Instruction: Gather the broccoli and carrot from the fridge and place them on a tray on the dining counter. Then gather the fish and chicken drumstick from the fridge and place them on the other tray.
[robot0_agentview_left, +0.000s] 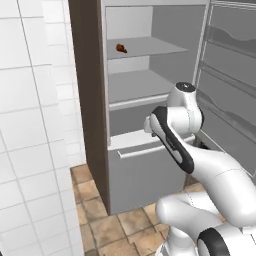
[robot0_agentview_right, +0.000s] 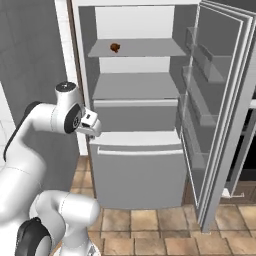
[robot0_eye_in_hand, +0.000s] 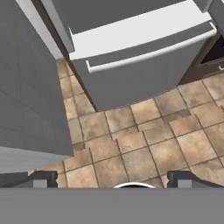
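Observation:
A small brown piece, by its look the chicken drumstick (robot0_agentview_left: 121, 48) (robot0_agentview_right: 115, 47), lies on the upper shelf of the open fridge (robot0_agentview_left: 145, 85) (robot0_agentview_right: 135, 85), near the shelf's left end. My gripper (robot0_eye_in_hand: 113, 178) is open, its two dark fingertips (robot0_eye_in_hand: 43, 177) wide apart with nothing between them. It points down at the tiled floor in front of the fridge's lower drawer, well below the drumstick's shelf. My hand (robot0_agentview_right: 90, 124) hangs at the fridge's left front, level with the lowest shelf.
The fridge door (robot0_agentview_right: 220, 100) (robot0_agentview_left: 230, 75) stands swung open to the right, with bins on its inside. The shut lower drawer (robot0_agentview_left: 145, 170) (robot0_agentview_right: 140, 170) (robot0_eye_in_hand: 140, 57) juts out below the shelves. A white tiled wall (robot0_agentview_left: 30, 150) closes the left side.

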